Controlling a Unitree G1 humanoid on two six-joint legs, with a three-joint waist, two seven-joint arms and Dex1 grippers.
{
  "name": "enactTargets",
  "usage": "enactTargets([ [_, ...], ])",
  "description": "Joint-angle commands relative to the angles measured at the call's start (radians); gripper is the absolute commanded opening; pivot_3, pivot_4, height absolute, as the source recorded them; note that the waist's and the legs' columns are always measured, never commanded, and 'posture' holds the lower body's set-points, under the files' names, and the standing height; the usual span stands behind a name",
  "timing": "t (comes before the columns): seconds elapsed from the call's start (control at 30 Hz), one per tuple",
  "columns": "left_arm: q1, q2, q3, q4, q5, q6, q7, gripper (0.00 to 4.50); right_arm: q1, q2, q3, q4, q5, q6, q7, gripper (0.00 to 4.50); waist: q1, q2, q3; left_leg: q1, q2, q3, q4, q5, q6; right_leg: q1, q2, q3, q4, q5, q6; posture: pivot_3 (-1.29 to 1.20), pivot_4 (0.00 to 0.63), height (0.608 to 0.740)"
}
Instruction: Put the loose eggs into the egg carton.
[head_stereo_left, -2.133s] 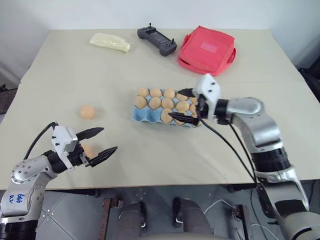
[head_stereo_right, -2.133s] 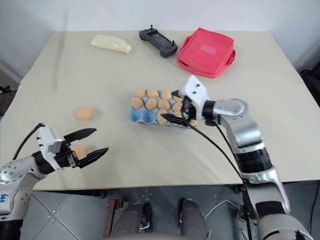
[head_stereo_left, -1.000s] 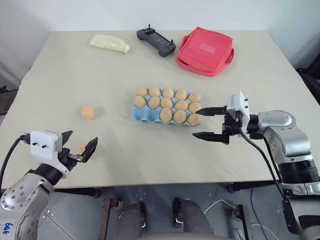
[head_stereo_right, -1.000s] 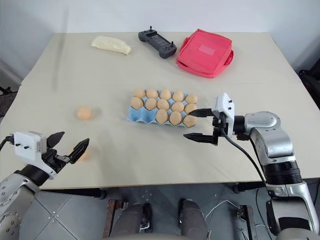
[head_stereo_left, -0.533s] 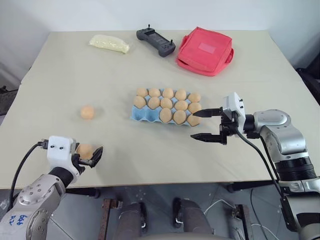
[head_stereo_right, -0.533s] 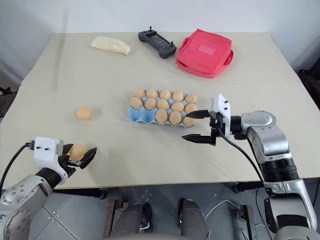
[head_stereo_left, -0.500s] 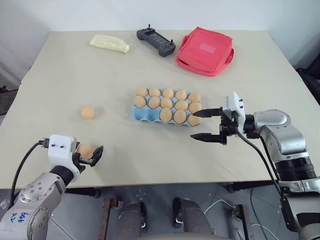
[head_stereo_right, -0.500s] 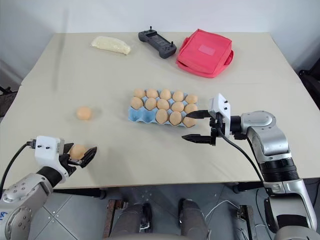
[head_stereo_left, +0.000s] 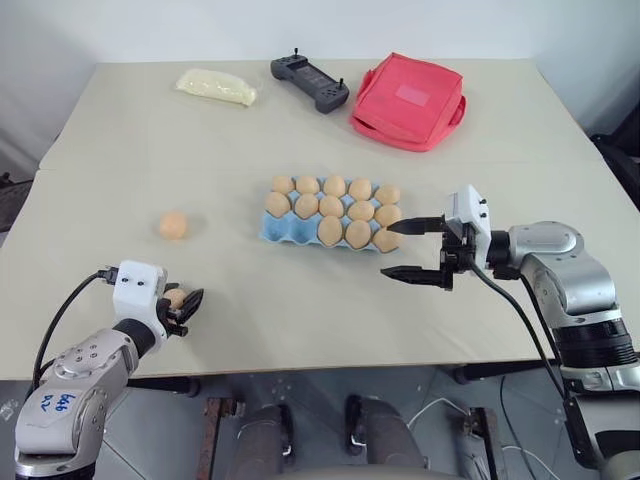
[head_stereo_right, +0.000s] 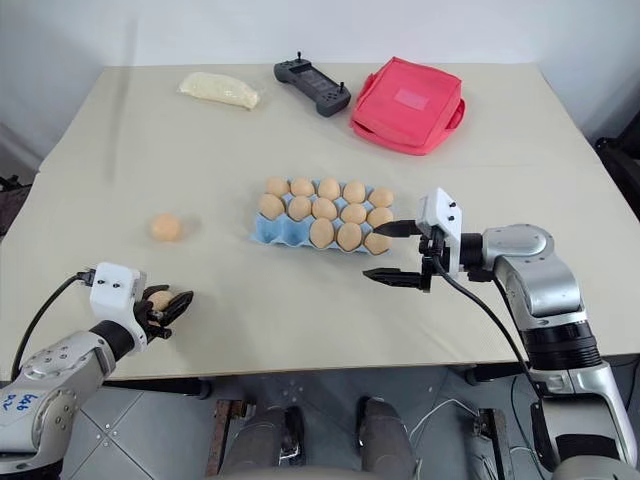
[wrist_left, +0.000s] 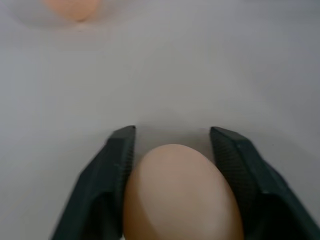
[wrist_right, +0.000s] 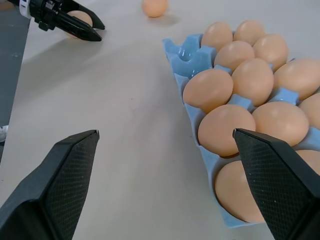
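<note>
My left gripper is shut on a loose egg low over the table near its front-left edge; both fingers press the egg's sides. A second loose egg lies on the table farther back. The light blue egg carton stands mid-table holding several eggs, with empty cups at its front left corner. Just right of the carton my right gripper hangs open and empty, pointing left at it.
At the back of the table lie a pale yellow packet, a black controller and a red bag. The table's front edge runs close below my left gripper.
My left gripper moved forward and down around the near egg and shut on it. The right arm pulled back from the carton earlier and has since stayed still.
</note>
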Motion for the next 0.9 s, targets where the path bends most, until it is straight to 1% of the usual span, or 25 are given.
enactTargets([
  [0.03, -0.074, 0.028, 0.0, 0.009, 0.011, -0.009, -0.022, 1.55, 0.008, -0.016, -0.041, -0.04, 0.02, 0.0, -0.012, 4.5, 0.002, 0.0, 0.0, 0.0, 0.0, 0.0, 0.0, 0.0, 0.0, 0.0, 0.0, 0.0, 0.0, 0.0, 0.0, 0.0, 0.15, 0.74],
  [0.17, -0.198, 0.036, -0.028, 0.05, 0.014, -0.037, -0.048, 1.49, 0.027, -0.018, -0.055, -0.055, 0.021, -0.003, -0.027, 4.5, 0.003, 0.0, 0.0, 0.0, 0.0, 0.0, 0.0, 0.0, 0.0, 0.0, 0.0, 0.0, 0.0, 0.0, 0.0, 0.0, 0.15, 0.74],
  [0.23, -0.265, 0.039, -0.047, 0.081, 0.018, -0.055, -0.069, 1.49, 0.037, -0.019, -0.061, -0.065, 0.023, -0.003, -0.036, 4.5, 0.006, 0.0, 0.0, -0.001, 0.0, 0.001, 0.0, 0.003, 0.003, 0.0, 0.0, 0.0, 0.0, 0.0, 0.0, 0.0, 0.15, 0.74],
  [0.3, -0.333, 0.035, -0.072, 0.121, 0.012, -0.069, -0.096, 1.49, 0.047, -0.02, -0.066, -0.074, 0.025, -0.003, -0.044, 4.5, 0.007, 0.0, 0.0, -0.001, -0.001, 0.001, 0.0, 0.003, 0.004, 0.0, 0.0, 0.0, 0.0, 0.0, 0.0, 0.0, 0.15, 0.74],
  [0.4, -0.471, 0.012, -0.144, 0.215, -0.005, -0.107, -0.178, 1.49, 0.067, -0.017, -0.077, -0.093, 0.027, -0.004, -0.061, 4.5, 0.017, 0.0, 0.0, 0.0, 0.0, 0.001, 0.0, 0.004, 0.003, 0.0, 0.001, -0.001, 0.0, 0.0, 0.0, 0.0, 0.15, 0.74],
  [0.47, -0.525, 0.0, -0.181, 0.263, 0.005, -0.146, -0.222, 1.49, 0.075, -0.015, -0.083, -0.103, 0.031, -0.006, -0.069, 4.5, 0.02, 0.0, 0.0, 0.0, 0.0, 0.003, 0.001, 0.005, 0.003, 0.0, 0.002, -0.002, 0.001, 0.0, 0.001, 0.0, 0.15, 0.74],
  [0.53, -0.64, -0.043, -0.263, 0.388, 0.02, -0.206, -0.311, 1.49, 0.098, -0.015, -0.105, -0.116, 0.037, -0.028, -0.073, 4.5, 0.022, 0.0, 0.0, 0.001, 0.0, 0.006, 0.0, 0.007, 0.0, -0.001, 0.002, -0.002, 0.001, 0.001, 0.001, 0.0, 0.15, 0.74],
  [0.6, -0.712, -0.077, -0.311, 0.481, 0.034, -0.25, -0.365, 1.49, 0.116, -0.016, -0.119, -0.128, 0.042, -0.034, -0.08, 4.5, 0.042, -0.002, 0.001, 0.0, -0.001, 0.006, 0.002, 0.008, 0.0, -0.001, 0.005, -0.005, 0.002, 0.001, 0.002, 0.0, 0.15, 0.74],
  [0.63, -0.725, -0.084, -0.318, 0.505, 0.04, -0.265, -0.379, 1.49, 0.119, -0.016, -0.121, -0.132, 0.043, -0.033, -0.084, 4.5, 0.044, -0.002, 0.001, 0.0, -0.001, 0.006, 0.004, 0.008, 0.0, -0.002, 0.006, -0.005, 0.003, 0.001, 0.002, 0.0, 0.15, 0.74],
  [0.77, -0.786, -0.137, -0.376, 0.627, 0.071, -0.325, -0.444, 1.49, 0.155, -0.014, -0.138, -0.168, 0.046, -0.027, -0.124, 4.5, 0.042, -0.002, 0.001, 0.0, -0.002, 0.011, 0.005, 0.006, 0.004, -0.001, 0.004, 0.0, 0.001, 0.003, 0.006, 0.0, 0.15, 0.74],
  [0.9, -0.828, -0.173, -0.406, 0.702, 0.097, -0.354, -0.485, 1.49, 0.197, -0.017, -0.156, -0.209, 0.052, -0.018, -0.157, 4.5, 0.044, -0.002, 0.001, 0.0, -0.001, 0.012, 0.007, 0.005, 0.005, -0.002, 0.005, -0.001, 0.001, 0.003, 0.006, 0.0, 0.15, 0.74],
])
